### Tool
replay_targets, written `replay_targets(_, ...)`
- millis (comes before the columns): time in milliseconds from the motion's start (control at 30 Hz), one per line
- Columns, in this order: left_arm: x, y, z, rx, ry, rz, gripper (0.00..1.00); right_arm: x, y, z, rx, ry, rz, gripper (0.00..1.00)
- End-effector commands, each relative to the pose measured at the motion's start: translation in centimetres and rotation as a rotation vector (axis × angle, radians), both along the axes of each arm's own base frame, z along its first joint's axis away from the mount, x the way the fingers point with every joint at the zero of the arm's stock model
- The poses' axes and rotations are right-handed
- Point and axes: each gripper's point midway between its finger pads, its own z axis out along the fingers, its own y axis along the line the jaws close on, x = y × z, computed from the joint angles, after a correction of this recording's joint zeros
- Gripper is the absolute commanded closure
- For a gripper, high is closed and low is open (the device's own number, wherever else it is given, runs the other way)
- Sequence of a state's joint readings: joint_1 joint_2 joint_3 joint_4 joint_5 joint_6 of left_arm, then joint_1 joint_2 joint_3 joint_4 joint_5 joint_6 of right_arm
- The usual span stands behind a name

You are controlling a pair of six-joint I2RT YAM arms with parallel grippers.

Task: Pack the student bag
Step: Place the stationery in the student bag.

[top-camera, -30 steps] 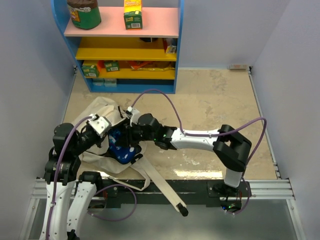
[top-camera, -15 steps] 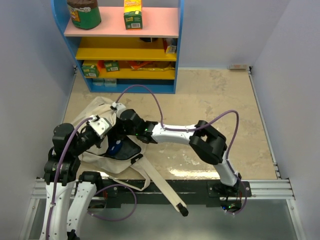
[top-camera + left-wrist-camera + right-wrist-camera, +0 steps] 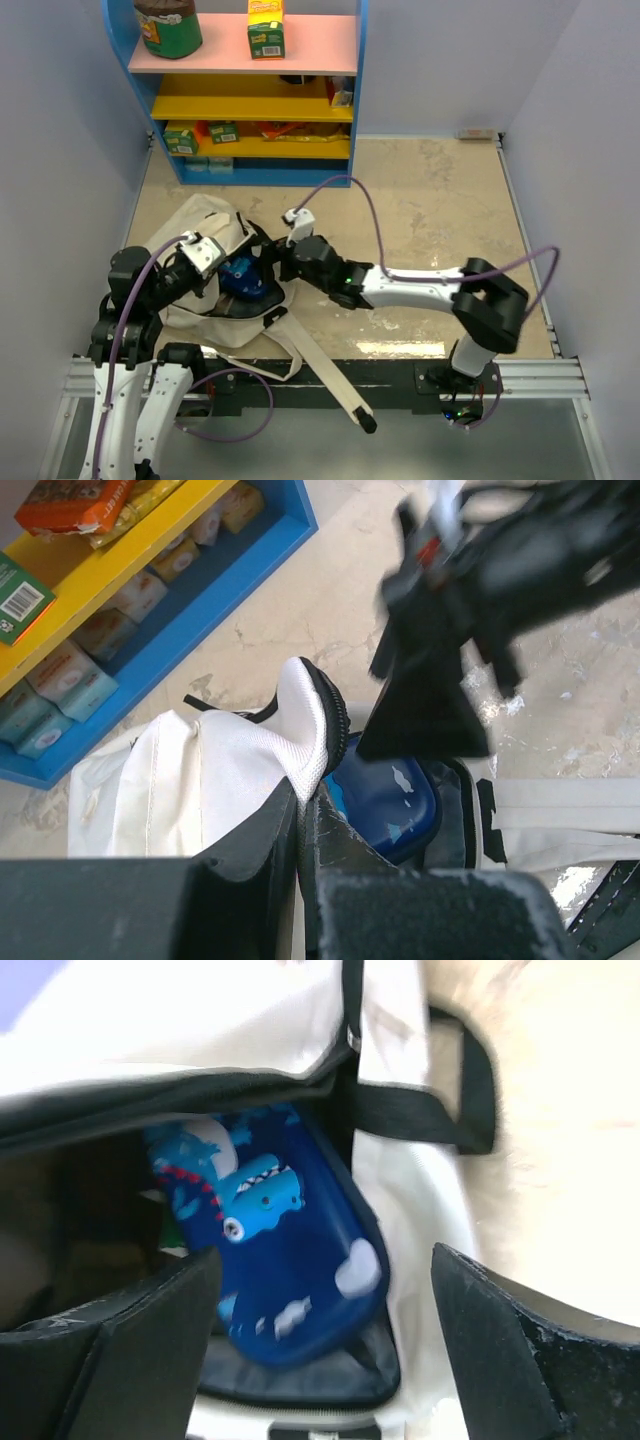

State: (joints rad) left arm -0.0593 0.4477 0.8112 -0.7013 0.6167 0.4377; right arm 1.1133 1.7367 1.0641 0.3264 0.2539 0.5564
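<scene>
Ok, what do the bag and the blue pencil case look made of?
Bag: soft cream cloth, probably canvas; matte, creased and slumping, black webbing trim. Pencil case: smooth, faintly shiny blue cover with printed cartoon creature; keeps a rounded shape, so likely a semi-rigid moulded shell, but I can't be sure.

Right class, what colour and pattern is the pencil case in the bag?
Dark blue pencil case with a light-blue cartoon creature and white clouds; right wrist view.

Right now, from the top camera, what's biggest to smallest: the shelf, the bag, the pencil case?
Largest: the shelf.
Then: the student bag.
Smallest: the blue pencil case, though it's partly tucked inside the bag.
</scene>
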Motion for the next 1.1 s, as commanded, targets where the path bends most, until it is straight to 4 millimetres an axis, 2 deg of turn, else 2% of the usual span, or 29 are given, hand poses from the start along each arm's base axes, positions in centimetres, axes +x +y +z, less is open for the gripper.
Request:
replay_targets(0, -0.7, -0.6, 3.3, -0.029, -0.176, -0.037, 1.0, -0.8, -3.4, 5.0, 0.152, -0.113, -0.06, 0.13)
replay_targets(33, -0.7, -0.7, 3.2, -0.032, -0.173, -0.039, 1.0, -1.6, -3.6, 5.7, 0.172, -0.121, -0.046, 0.13)
replay_targets(133, -1.0, -1.1, 2.9, -0.04, -0.147, -0.065, 1.0, -2.9, -3.8, 4.0, 0.15, -0.1, -0.003, 0.16)
replay_targets(233, -1.3, -1.2, 3.0, -0.038, -0.142, -0.075, 1.0, -4.0, -2.9, 2.6, 0.153, -0.072, 0.052, 0.28)
replay_targets(267, -1.5, -1.2, 3.3, -0.038, -0.152, -0.077, 1.0, -4.0, -2.6, 0.7, 0.116, -0.038, 0.054, 0.31)
replay_targets(300, -1.5, -1.1, 3.3, -0.035, -0.155, -0.071, 1.0, -3.7, -1.9, 0.5, 0.112, -0.026, 0.051, 0.35)
replay_targets(333, -1.6, -1.1, 3.5, -0.033, -0.165, -0.071, 1.0, -3.6, -1.6, -0.5, 0.09, -0.008, 0.048, 0.42)
replay_targets(400, -1.8, -1.1, 3.7, -0.034, -0.171, -0.072, 1.0, -3.2, -0.9, -2.5, 0.047, 0.022, 0.036, 0.49)
replay_targets(500, -2.0, -1.0, 4.3, -0.032, -0.187, -0.07, 1.0, -2.5, -0.2, -3.6, 0.019, 0.022, 0.018, 0.62)
replay_targets(533, -2.0, -1.0, 4.3, -0.03, -0.186, -0.07, 1.0, -2.3, 0.0, -3.5, 0.015, 0.021, 0.013, 0.7)
replay_targets(567, -2.0, -1.0, 4.3, -0.03, -0.183, -0.07, 1.0, -2.2, 0.1, -3.8, 0.004, 0.024, 0.012, 0.73)
replay_targets(733, -1.9, -1.2, 4.2, -0.04, -0.182, -0.077, 1.0, -1.5, 3.3, -2.4, 0.049, 0.008, 0.052, 0.81)
replay_targets(767, -1.9, -1.2, 4.1, -0.043, -0.18, -0.081, 1.0, -1.3, 4.5, -0.9, 0.083, -0.002, 0.068, 0.82)
replay_targets(833, -1.9, -1.3, 4.1, -0.047, -0.177, -0.083, 1.0, -1.3, 5.7, -0.6, 0.099, 0.001, 0.091, 0.85)
replay_targets(867, -1.9, -1.3, 4.1, -0.051, -0.174, -0.084, 1.0, -1.2, 6.5, 0.4, 0.124, -0.007, 0.101, 0.85)
replay_targets(967, -1.9, -1.3, 3.9, -0.047, -0.172, -0.085, 1.0, -1.8, 7.1, 1.6, 0.166, -0.013, 0.142, 0.82)
replay_targets(1033, -1.8, -1.2, 3.8, -0.042, -0.173, -0.08, 1.0, -2.2, 6.6, 1.5, 0.159, -0.009, 0.143, 0.72)
replay_targets(1067, -1.9, -1.2, 3.7, -0.041, -0.175, -0.078, 1.0, -2.5, 5.5, 1.0, 0.147, -0.003, 0.136, 0.66)
